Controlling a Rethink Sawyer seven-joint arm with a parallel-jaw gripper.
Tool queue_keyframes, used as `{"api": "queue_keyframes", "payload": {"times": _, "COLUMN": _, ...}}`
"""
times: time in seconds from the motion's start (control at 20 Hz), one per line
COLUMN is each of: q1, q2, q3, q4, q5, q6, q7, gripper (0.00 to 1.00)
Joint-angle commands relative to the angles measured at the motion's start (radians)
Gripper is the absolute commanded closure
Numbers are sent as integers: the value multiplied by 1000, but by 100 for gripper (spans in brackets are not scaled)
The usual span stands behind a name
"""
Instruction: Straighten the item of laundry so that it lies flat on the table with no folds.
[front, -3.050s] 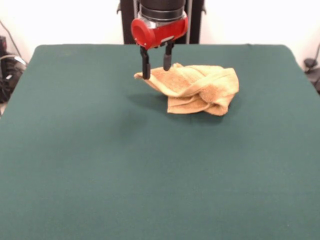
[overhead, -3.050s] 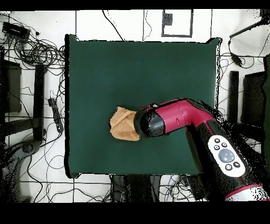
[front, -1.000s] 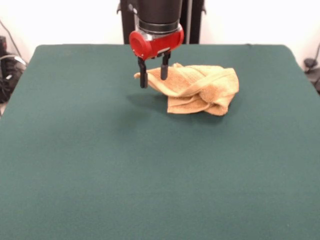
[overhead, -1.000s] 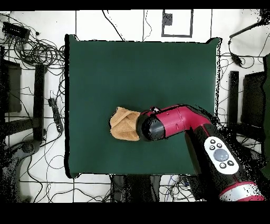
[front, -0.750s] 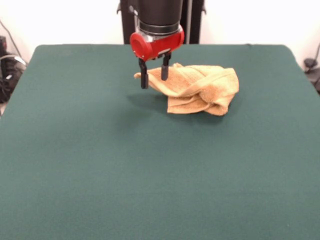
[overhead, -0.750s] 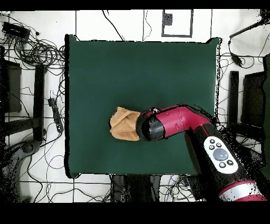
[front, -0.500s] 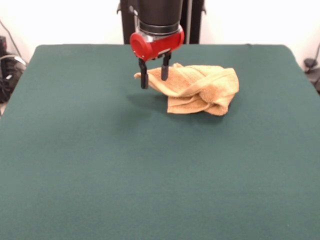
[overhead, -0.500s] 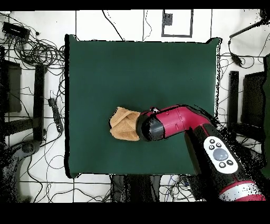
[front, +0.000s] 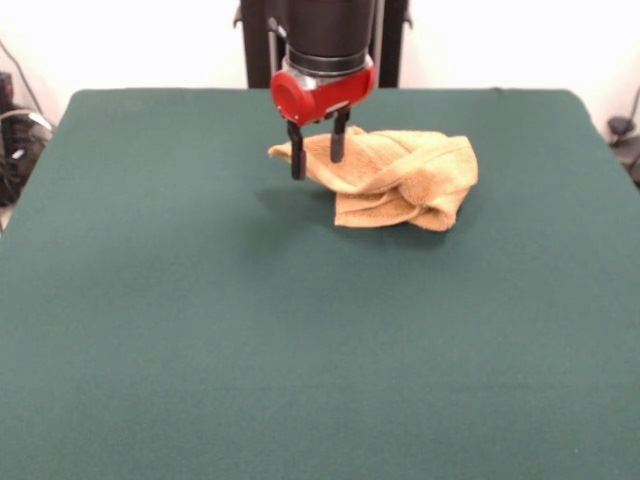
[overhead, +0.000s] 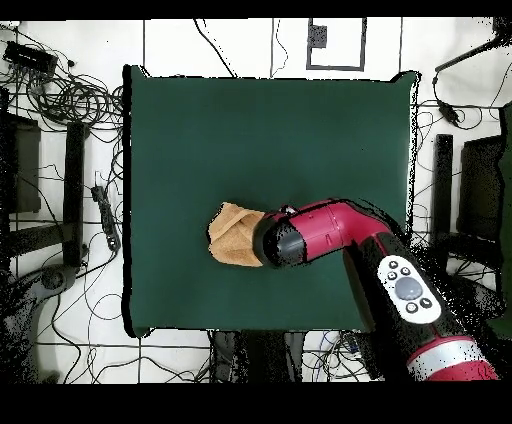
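The mustard-tan towel (front: 405, 180) lies crumpled and folded over itself on the dark green table (front: 200, 330), at the far middle in the front view. In the overhead view the towel (overhead: 232, 236) shows left of the arm's red head. My gripper (front: 317, 160) hangs open over the towel's left corner, which sticks up off the table. One finger (front: 296, 158) stands in front of the corner and the other stands over the cloth. The overhead view hides the fingers under the arm.
The black pedestal (front: 320, 25) stands behind the table's far edge. Cables and stands (overhead: 60, 150) lie on the floor round the table. The arm's red body (overhead: 340, 235) reaches across the table's lower right in the overhead view.
The gripper has shifted slightly right in the front view, closer over the towel's raised corner, and stays open. The towel has not moved.
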Motion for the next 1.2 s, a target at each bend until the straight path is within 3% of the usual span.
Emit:
{"api": "queue_keyframes", "payload": {"times": 0.05, "q1": 70, "q2": 54, "q3": -22, "q4": 25, "q5": -5, "q6": -65, "q7": 127, "gripper": 0}}
{"api": "queue_keyframes", "payload": {"times": 1.2, "q1": 61, "q2": 100, "q3": -29, "q4": -16, "q5": -1, "q6": -82, "q7": 77, "gripper": 0}}
